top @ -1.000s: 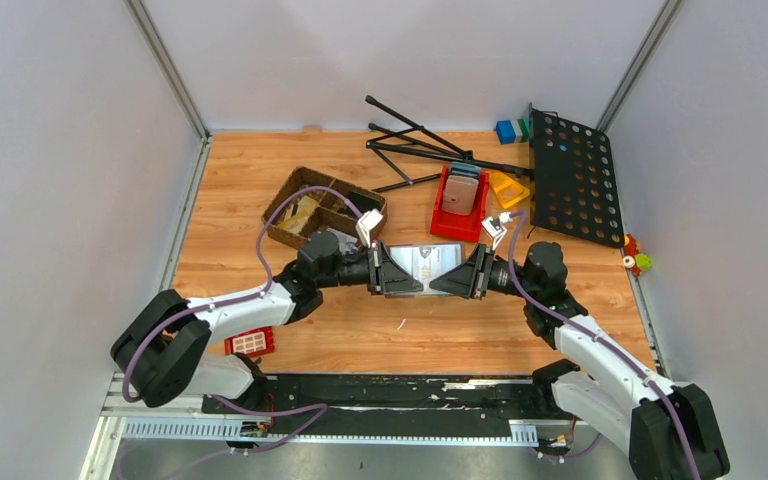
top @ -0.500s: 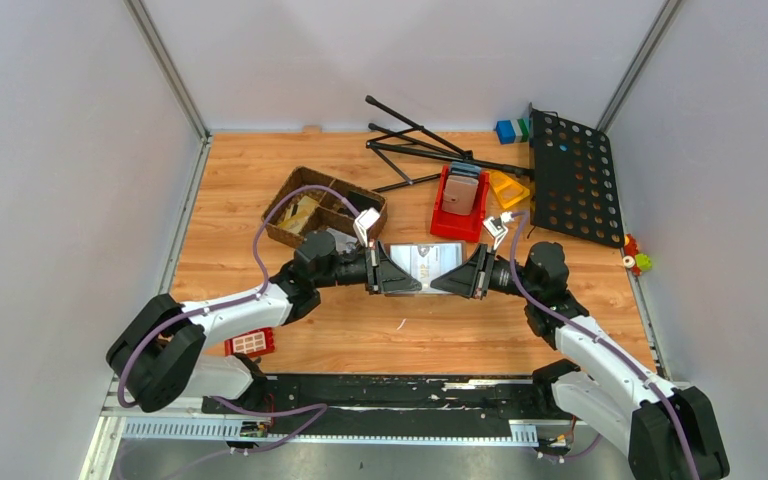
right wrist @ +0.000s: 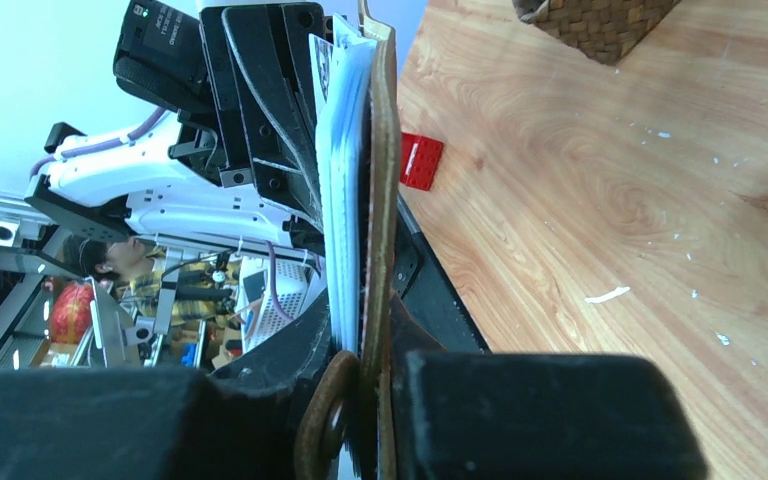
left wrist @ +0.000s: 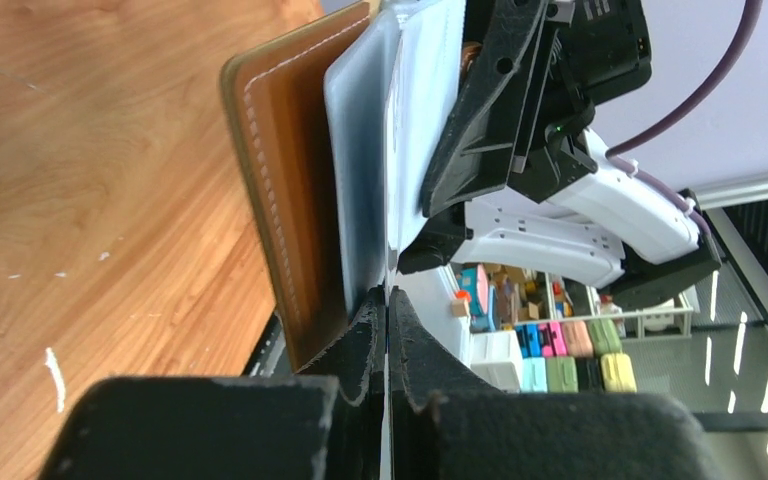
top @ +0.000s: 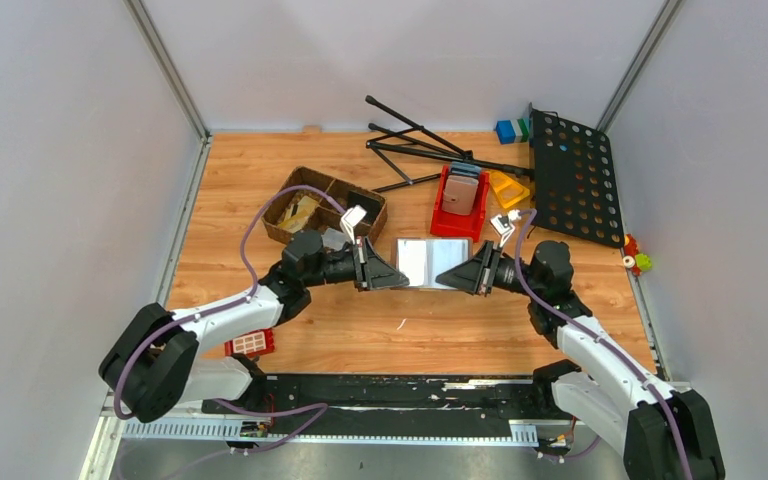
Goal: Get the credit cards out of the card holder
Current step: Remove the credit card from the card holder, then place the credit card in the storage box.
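Card holder (top: 423, 263) is at the middle of the overhead view. It lies open with its pale silvery inside upward, held between two claws whose arms reach in from the bottom corners. Nearest, at lower left, a red block with a white grid (top: 250, 342) lies on the wooden worktop (top: 360, 330) beside the left arm. At mid-frame the left claw (top: 400, 281) is closed tight on one thin pale leaf at the holder's left edge. The left wrist view shows its fingers (left wrist: 362, 340) pressed together on that leaf, with the brown stitched cover just beside them. The right claw (top: 442, 275) is closed on the opposite edge, pinching brown cover and pale leaves together. Individual credit cards cannot be told from the sleeves. Farther up, a wicker basket (top: 312, 172) sits left of centre. A red bin (top: 457, 229) right of centre holds a pinkish-grey slab (top: 462, 192). At the top lie a folded black stand (top: 415, 140) and a perforated black panel (top: 572, 180).
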`<state>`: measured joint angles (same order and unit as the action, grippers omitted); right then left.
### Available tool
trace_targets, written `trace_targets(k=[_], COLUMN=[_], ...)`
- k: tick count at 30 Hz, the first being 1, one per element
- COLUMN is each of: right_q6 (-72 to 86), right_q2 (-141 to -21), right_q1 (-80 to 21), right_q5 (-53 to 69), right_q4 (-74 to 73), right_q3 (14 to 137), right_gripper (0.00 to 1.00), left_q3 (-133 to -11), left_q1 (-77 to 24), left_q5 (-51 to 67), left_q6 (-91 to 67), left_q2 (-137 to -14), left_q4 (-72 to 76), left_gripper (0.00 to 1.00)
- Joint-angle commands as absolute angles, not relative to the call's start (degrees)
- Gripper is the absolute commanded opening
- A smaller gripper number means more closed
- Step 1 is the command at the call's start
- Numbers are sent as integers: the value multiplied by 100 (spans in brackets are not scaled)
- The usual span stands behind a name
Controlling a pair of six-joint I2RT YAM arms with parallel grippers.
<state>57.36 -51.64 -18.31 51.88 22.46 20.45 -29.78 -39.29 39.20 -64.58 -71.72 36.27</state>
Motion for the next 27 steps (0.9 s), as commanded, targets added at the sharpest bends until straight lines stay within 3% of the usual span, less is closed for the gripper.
trace_targets(k=[1,13,27], right_q6=[5727,4932,4052], right_q2=[-5052,-4908,-4951], right_q1=[-1742,-1660,-1659], right_q5=[5159,4721,4329], right_q4=[2358,1123,307], right_q3=[2028,2225,2465], right_gripper=[5,1,0], left_q3=[-2914,-2900,-3703], left_q1=[-3792,-3451,-3059], left_q5=[4032,4104,3441], left_q6=[-6276,-5966,-4234], left_q2=[-6971,-6661,-6213], left_q4=[3547,2944,112], left_gripper=[0,0,0])
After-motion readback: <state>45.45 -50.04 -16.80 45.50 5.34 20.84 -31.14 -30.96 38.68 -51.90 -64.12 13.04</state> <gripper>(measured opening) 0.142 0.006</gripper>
